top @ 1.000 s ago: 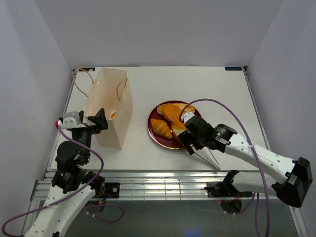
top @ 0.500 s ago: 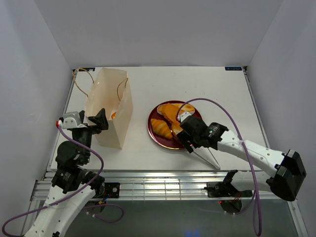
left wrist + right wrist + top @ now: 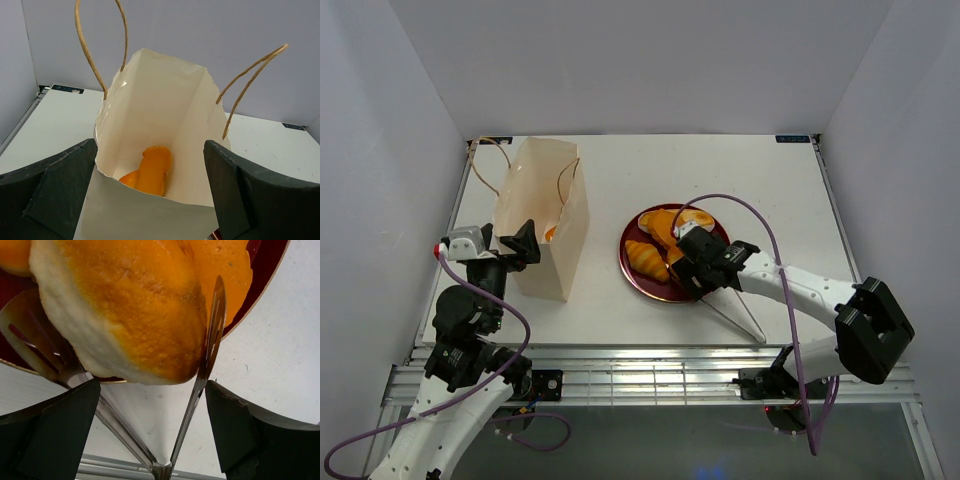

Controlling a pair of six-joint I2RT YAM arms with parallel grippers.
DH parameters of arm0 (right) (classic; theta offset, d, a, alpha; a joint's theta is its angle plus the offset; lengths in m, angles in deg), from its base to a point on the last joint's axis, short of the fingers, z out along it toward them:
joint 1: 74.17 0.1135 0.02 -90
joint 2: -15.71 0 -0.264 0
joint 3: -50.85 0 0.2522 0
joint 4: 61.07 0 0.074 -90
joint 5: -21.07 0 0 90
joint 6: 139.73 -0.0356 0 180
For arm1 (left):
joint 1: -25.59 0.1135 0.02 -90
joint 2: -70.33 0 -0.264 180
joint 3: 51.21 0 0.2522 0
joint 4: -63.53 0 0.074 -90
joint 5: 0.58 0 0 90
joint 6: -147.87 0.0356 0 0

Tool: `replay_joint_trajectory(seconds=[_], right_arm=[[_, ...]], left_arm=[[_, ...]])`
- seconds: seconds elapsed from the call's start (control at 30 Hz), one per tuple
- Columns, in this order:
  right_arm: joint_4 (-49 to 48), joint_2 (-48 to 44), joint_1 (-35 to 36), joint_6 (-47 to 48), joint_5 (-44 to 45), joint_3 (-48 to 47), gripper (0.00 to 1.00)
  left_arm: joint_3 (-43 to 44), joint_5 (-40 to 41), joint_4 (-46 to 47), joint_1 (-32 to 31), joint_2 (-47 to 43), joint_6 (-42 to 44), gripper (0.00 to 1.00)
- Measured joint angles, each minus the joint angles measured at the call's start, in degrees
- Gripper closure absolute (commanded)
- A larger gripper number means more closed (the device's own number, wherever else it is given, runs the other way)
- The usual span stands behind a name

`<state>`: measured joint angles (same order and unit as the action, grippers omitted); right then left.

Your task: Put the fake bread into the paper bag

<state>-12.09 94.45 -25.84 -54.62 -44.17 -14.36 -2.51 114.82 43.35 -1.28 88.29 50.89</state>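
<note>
The cream paper bag (image 3: 545, 210) stands open at the left; one orange bread (image 3: 150, 172) lies at its bottom. My left gripper (image 3: 520, 243) is open, its fingers (image 3: 55, 190) wide on either side of the bag's near edge (image 3: 150, 215). Several glossy breads (image 3: 670, 228), one a croissant (image 3: 646, 258), lie on the dark red plate (image 3: 624, 250). My right gripper (image 3: 698, 272) hovers at the plate's near edge, open. In the right wrist view its fingers (image 3: 55, 435) stand wide outside the arms of the metal tongs (image 3: 197, 390), whose blades flank a golden roll (image 3: 130, 310).
The tongs (image 3: 740, 312) lie on the white table with their joined end near the front edge. White walls close in the table at left, right and back. The bag's cord handles (image 3: 100, 50) stick up above its mouth.
My right arm has moved down toward the plate, bringing its gripper over the blade end of the tongs. The left arm and the bag have not moved.
</note>
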Motion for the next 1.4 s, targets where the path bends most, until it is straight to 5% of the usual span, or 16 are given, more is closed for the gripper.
replay_joint_trajectory(seconds=[0.43, 0.97, 1.17, 1.4], right_arm=[[-5.84, 8.17, -3.98, 2.05, -1.25, -2.51, 0.05], [-9.51, 21.75, -8.09, 8.07, -6.10, -21.16, 0.10], [-9.73, 19.74, -8.59, 9.62, -6.03, -22.18, 0.10], [-10.16, 6.82, -8.90, 9.79, -5.35, -11.47, 0.10]], left_arm=[[0.00, -0.81, 0.00, 0.00, 0.00, -0.13, 0.02], [0.00, -1.03, 0.02, 0.00, 0.02, -0.11, 0.02], [0.00, -1.09, 0.02, 0.00, 0.33, -0.11, 0.02], [0.00, -1.31, 0.02, 0.00, 0.50, -0.11, 0.02]])
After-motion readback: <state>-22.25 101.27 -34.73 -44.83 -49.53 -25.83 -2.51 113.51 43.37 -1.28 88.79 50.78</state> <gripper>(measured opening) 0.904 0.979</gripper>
